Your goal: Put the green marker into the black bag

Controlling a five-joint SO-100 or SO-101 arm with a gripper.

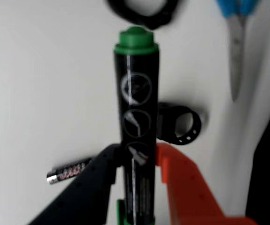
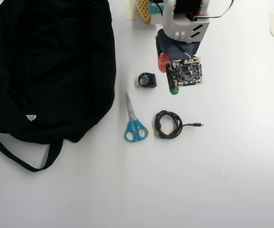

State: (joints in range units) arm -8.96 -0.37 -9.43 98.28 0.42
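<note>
Clamped between the black and orange fingers of the gripper (image 1: 135, 161), the green marker (image 1: 136, 117) hangs over a plain white table (image 2: 231, 166); the black bag (image 2: 46, 66) lies well aside.

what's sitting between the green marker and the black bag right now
The gripper holds the green marker. In the overhead view, only a small black ring lies on the table between it and the black bag; the scissors lie below that line.
</note>
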